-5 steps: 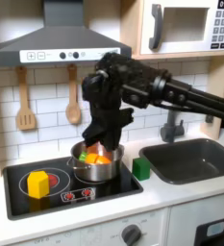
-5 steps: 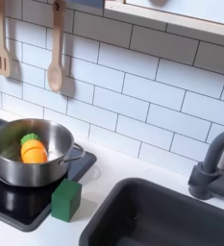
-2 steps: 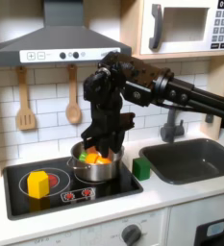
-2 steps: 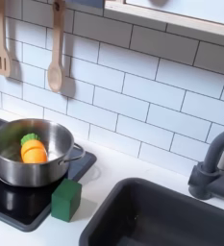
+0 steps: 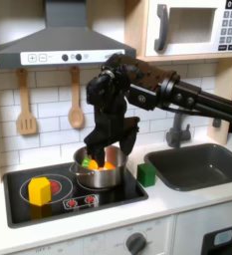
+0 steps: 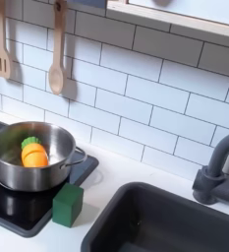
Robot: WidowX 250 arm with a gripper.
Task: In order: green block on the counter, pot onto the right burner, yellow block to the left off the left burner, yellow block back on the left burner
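The silver pot with orange and green toy food stands on the cooktop's burner at the first exterior view's right; it is also seen in the second exterior view. My gripper hangs just over the pot, its fingers apart with nothing held. The green block rests at the cooktop's right edge beside the pot, on the pale counter, and appears in the second exterior view too. The yellow block sits on the left burner.
A dark sink with a grey faucet lies right of the cooktop. Wooden utensils hang on the tiled wall. A hood and a microwave are overhead. My arm reaches in from the first exterior view's right.
My gripper has stayed at the same height over the pot. The pot and both blocks have not moved.
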